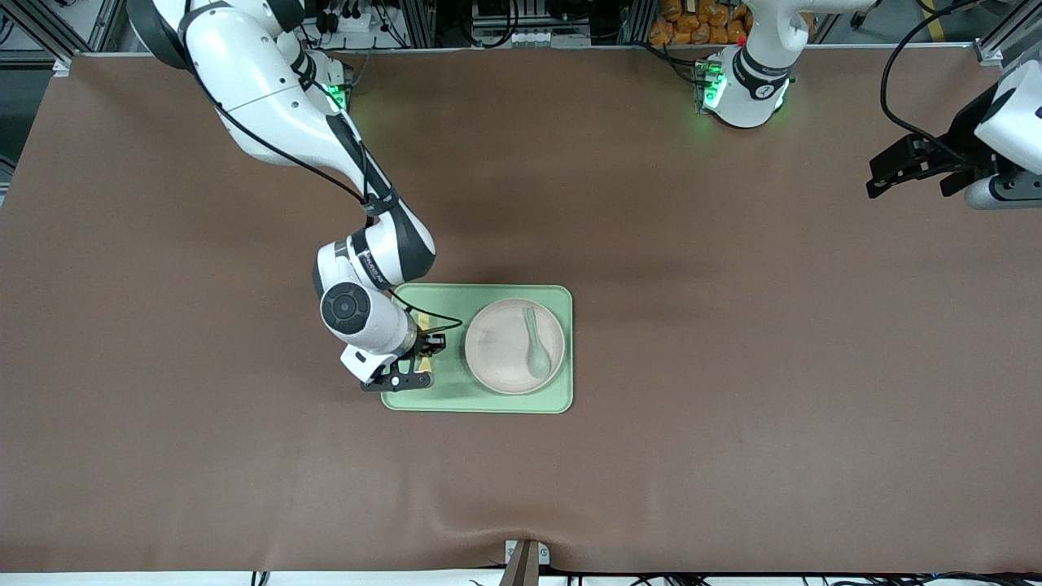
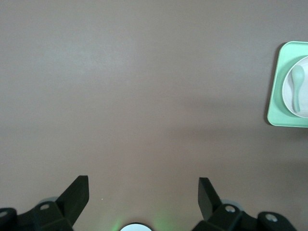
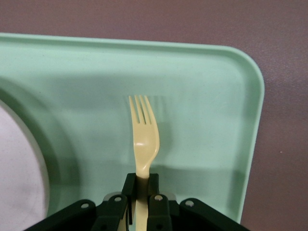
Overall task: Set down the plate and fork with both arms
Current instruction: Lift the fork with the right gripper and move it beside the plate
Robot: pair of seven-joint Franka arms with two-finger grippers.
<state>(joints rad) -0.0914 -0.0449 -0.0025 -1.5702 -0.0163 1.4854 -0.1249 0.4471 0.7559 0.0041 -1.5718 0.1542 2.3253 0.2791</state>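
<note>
Currently the step in hand is fork placement; plate placement looks done. The plate (image 1: 514, 347) sits flat in the light-green tray (image 1: 488, 404), in the half toward the left arm's end of the table, w/ a grey-green spoon (image 1: 535, 348) lying in it.

The right gripper (image 1: 413, 360) is low over the tray's other half, beside the plate, toward the right arm's end. Its fingers (image 3: 155, 201) are pressed together, pinching the handle of the fork (image 3: 144, 139). Fork head and tines are clear of the jaws and hang over bare tray floor; a shadow sits close beneath. Cannot tell whether the fork touches the tray yet.

Fork orientation: long axis runs straight out from the gripper, roughly parallel to the tray's short edge at the right arm's end, so alongside the plate rather than across it. The tines point away from the gripper. In the front view the fork is only partly hidden by the gripper; yellow parts show on both sides of the fingers, so its heading rel. to the table is front to back. It lies near level, bowl side up.

Left gripper (image 2: 143, 195) waits well apart from the tray, over bare brown table at the left arm's end; fingers spread wide, nothing between them.

Next move, as judged: lower the fork the last bit until it rests on the tray floor, part the fingers, then lift straight up so the handle is not dragged. Risk: fork rolling or skidding toward the plate rim on release.
</note>
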